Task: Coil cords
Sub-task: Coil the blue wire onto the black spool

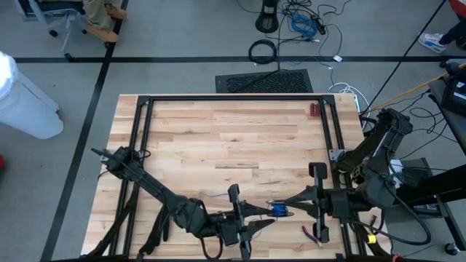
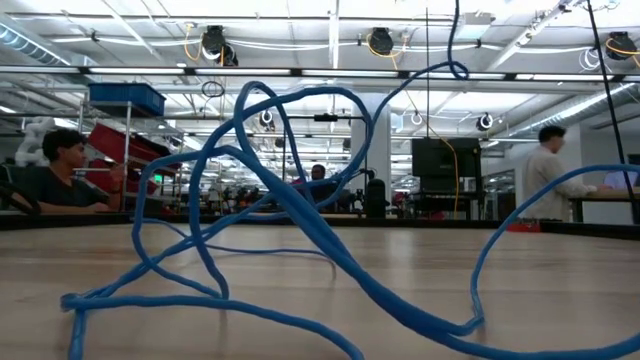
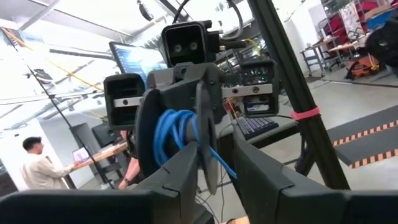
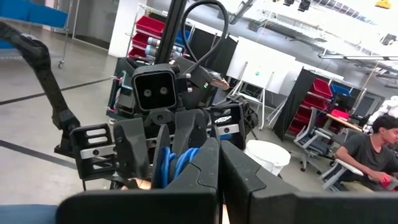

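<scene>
The blue cord (image 2: 310, 220) is showing as a thin, bright blue, rubbery line thrown into loose, uneven loops, some rising off the wooden table (image 1: 218, 138) and others trailing flat across it toward the low camera. In the high view the two arms are meeting tip to tip near the front edge of the table, and a small bunch of the cord (image 1: 279, 209) is sitting right between them. The left gripper (image 3: 214, 162) is standing with its fingers a little apart, several blue turns running just ahead of its fingertips; whether those fingers are pressing on the cord cannot be told. The right gripper (image 4: 219, 163) is holding its fingers pressed together, with blue strands lying just beyond its tips, against the left arm's fingers facing it. Red-handled pliers (image 1: 313, 234) are lying on the table just beside the right gripper, toward the front edge. A small dark red object (image 1: 314, 110) is resting well apart from both grippers, by the far right corner. No lettering on the cord or grippers is readable.
</scene>
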